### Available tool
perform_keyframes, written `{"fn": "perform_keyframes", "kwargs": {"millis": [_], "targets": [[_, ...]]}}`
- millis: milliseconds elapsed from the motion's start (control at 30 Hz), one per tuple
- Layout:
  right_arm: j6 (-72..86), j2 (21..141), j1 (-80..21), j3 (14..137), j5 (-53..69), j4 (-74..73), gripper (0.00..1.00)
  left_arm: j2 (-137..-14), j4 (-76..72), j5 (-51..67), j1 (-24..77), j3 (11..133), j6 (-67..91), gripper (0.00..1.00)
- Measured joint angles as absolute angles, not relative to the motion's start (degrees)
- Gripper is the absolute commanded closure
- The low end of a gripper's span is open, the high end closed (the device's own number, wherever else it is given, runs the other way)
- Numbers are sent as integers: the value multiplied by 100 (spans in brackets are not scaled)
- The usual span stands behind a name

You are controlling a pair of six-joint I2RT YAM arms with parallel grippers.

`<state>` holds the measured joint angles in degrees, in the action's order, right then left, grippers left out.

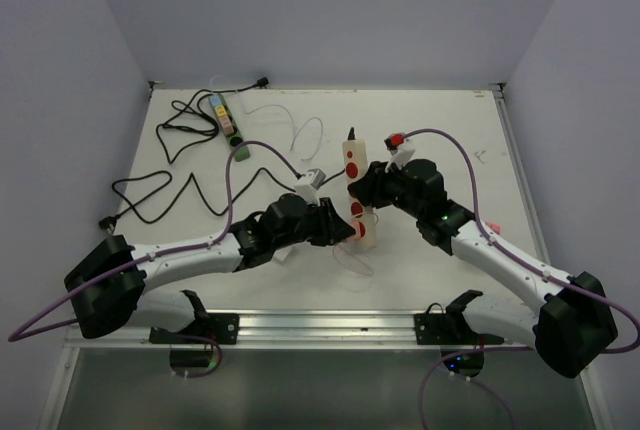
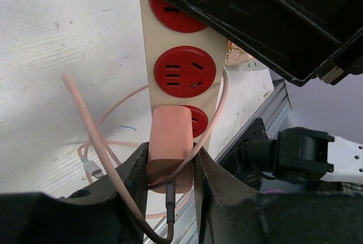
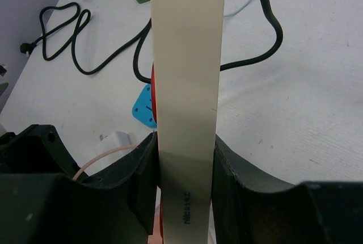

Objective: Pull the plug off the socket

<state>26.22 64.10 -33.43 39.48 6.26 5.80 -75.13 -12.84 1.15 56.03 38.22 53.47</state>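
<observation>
White table (image 1: 480, 150), centre: the right gripper (image 3: 186, 176) clamps the cream power strip (image 3: 187, 57) by its edges; the left gripper (image 2: 170, 184) pinches the pink plug (image 2: 170, 136), seated in the strip's end socket.

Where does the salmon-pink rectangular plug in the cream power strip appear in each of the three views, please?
Top external: the salmon-pink rectangular plug is just below centre, at the strip's lower end.
Left wrist: bottom centre, inside the left claw.
Right wrist: partly in view at the bottom edge, just left of the strip's plain narrow side.
Shared landmark: the cream plastic power strip.
</observation>
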Motion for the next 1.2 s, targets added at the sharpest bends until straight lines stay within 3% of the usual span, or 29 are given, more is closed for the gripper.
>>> {"fn": "perform_keyframes", "kwargs": {"millis": [67, 667, 1200], "targets": [[2585, 6410, -3345, 3948, 617, 582, 100, -7507, -1282, 106, 5603, 3822, 5341, 100], [2821, 6462, -3542, 3885, 366, 930, 100, -6512, -600, -156, 5601, 3588, 5170, 100], [2856, 6713, -3542, 3887, 558, 1267, 100, -6407, 1186, 97, 5354, 4493, 4615, 100]]}}
